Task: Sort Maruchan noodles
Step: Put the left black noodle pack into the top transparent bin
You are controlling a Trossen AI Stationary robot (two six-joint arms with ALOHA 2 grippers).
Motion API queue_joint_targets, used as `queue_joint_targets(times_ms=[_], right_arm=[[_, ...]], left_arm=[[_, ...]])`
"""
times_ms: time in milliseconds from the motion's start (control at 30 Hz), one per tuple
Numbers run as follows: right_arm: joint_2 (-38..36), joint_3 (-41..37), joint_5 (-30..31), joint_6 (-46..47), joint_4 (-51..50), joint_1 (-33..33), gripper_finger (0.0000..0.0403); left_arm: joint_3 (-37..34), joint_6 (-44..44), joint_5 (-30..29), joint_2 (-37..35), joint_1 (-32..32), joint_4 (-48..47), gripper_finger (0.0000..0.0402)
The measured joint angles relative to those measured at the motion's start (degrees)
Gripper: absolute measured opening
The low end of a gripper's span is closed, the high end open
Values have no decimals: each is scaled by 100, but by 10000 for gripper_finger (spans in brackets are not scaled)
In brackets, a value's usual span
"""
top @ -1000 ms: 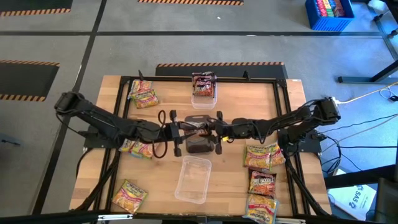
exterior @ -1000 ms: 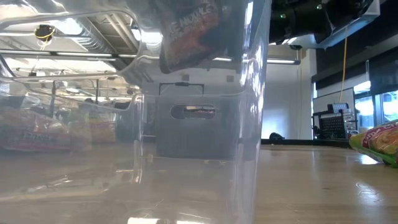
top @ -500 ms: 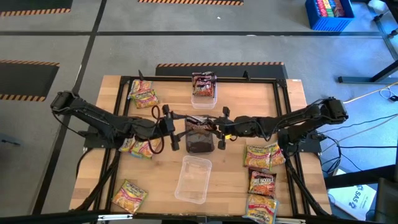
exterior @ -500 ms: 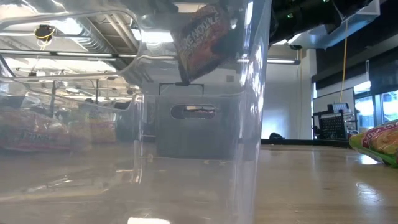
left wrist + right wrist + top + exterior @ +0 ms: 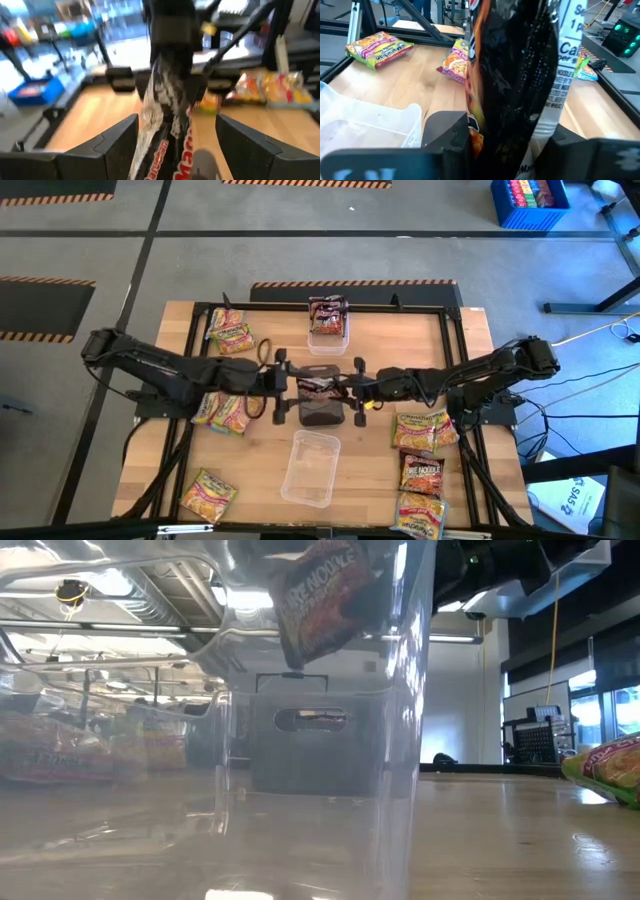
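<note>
High view: left tool (image 5: 283, 379) is now standing released, right tool (image 5: 352, 385) is gripping the dark packet (image 5: 318, 387) alone mid-table — handover done.

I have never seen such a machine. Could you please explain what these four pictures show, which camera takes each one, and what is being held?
It is a robot with two dark arms at a wooden table. One picture looks straight down from above, one looks level from the table top through a clear tray, and two come from cameras on the wrists. At the table's middle, the right gripper holds a dark brown-red noodle packet in the air, its jaws shut on it. The left gripper is beside the packet with jaws open, not gripping. More noodle packets lie around the table, and an empty clear tray lies near the front edge. Another tray at the far edge holds a dark packet.
</note>
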Motion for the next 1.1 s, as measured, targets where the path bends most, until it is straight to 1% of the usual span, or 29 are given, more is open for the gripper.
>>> queue_joint_targets(times_ms=[67, 200, 467, 567, 700, 867, 1000, 1100], right_arm=[[0, 0, 0, -6, 48, 0, 111], [2, 0, 0, -9, 84, 0, 111], [6, 0, 0, -8, 77, 0, 111], [14, 0, 4, -9, 40, -3, 111], [15, 0, 2, -9, 47, -4, 111], [17, 0, 8, 11, 42, -4, 118], [17, -1, 69, 186, 119, -2, 144], [17, 0, 209, 269, 169, -2, 178]], left_arm=[[233, -103, 112, 153, 132, -597, 259], [867, -277, 467, 614, 298, -1308, 259], [2220, -524, 483, 1578, 468, -2987, 259], [2625, -540, 483, 1858, 533, -3589, 252], [2914, -515, 479, 2032, 553, -3928, 217], [2942, -462, 485, 2062, 553, -3953, 150], [2942, -366, 514, 2061, 550, -3967, 109], [2940, -351, 478, 2064, 553, -3967, 101]])
